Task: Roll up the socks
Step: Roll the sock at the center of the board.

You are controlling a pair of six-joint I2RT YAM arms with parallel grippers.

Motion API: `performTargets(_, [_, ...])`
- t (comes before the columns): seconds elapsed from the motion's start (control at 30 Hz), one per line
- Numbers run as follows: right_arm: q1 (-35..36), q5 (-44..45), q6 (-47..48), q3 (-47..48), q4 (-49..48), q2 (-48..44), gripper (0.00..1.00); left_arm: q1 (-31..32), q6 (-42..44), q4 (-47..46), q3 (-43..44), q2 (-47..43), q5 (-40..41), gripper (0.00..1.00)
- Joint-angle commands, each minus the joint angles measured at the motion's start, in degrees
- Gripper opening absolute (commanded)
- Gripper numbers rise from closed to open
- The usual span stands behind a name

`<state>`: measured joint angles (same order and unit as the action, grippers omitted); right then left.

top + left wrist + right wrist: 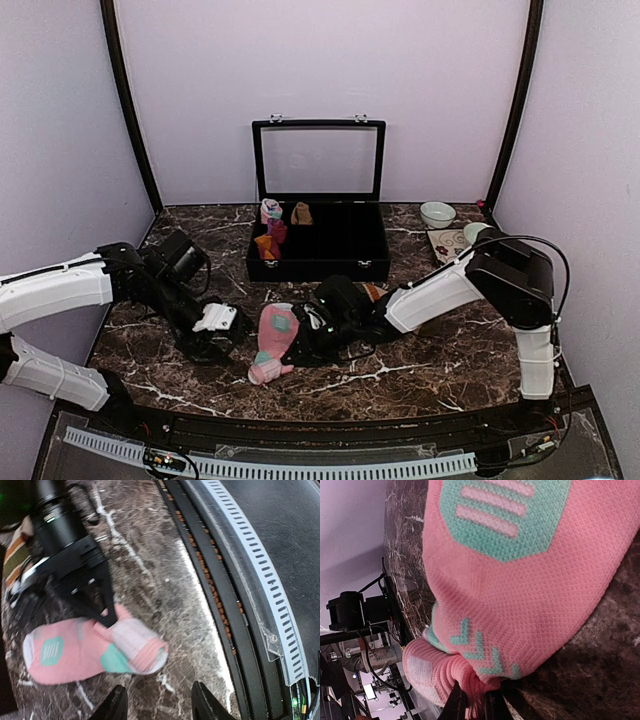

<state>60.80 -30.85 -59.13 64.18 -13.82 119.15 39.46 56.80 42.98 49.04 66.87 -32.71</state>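
The pink sock (274,333) with mint patches lies flat on the marble near the front edge, its ribbed cuff (432,675) bunched up. My right gripper (475,706) is shut on that cuff, and its black fingers (106,614) press onto the pink sock (70,652) from above. My left gripper (161,705) hovers open just to the left of the cuff with only bare marble between its fingertips. It sits left of the sock in the top view (228,340). The striped sock (17,555) lies behind the right arm, mostly hidden (375,291).
A black box (330,262) with its lid raised stands at the back centre, holding several small rolled bundles (270,212). A pale bowl (437,213) and a printed card (450,243) sit back right. A black rail with a white slotted strip (260,575) borders the front edge.
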Motion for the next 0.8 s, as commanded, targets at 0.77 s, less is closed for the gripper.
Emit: performTargets(0.77, [-2.5,1.2,-6.8,-1.6,1.1,3.9,0.0,22.0,-5.1,-26.6,-11.4,7.9,27.7,0.42])
